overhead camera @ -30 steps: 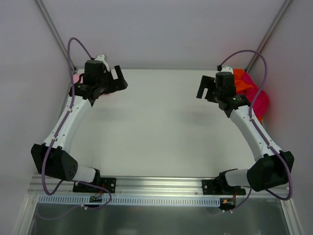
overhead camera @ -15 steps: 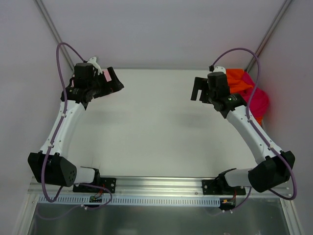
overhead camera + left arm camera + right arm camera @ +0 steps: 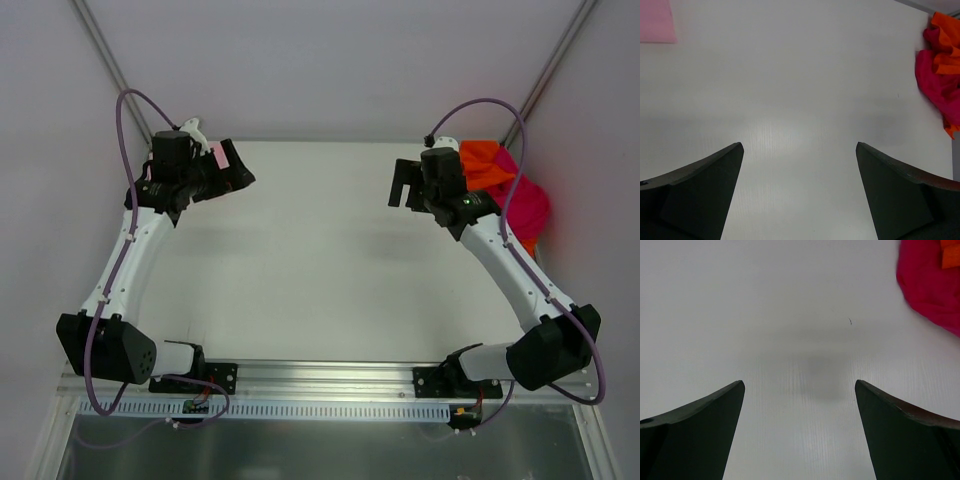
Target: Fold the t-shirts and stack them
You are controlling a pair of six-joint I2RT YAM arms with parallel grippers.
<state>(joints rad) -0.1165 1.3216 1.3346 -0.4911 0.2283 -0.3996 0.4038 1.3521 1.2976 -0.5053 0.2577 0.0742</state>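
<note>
A crumpled heap of t-shirts, a magenta one [image 3: 528, 205] and an orange one [image 3: 484, 163], lies at the table's far right edge. It also shows in the left wrist view [image 3: 940, 75] and the magenta cloth in the right wrist view [image 3: 930, 280]. A folded pink shirt [image 3: 657, 21] lies at the far left, mostly hidden behind the left arm in the top view [image 3: 213, 155]. My left gripper [image 3: 236, 172] is open and empty above the far left of the table. My right gripper [image 3: 402, 185] is open and empty, just left of the heap.
The white table [image 3: 320, 260] is flanked by grey walls with metal corner posts [image 3: 105, 60]. An aluminium rail [image 3: 320, 385] runs along the near edge by the arm bases.
Over the last second the left wrist swung left and its cable shifted with it. The right gripper drifted left, away from the heap. Little moved in the last half second.
</note>
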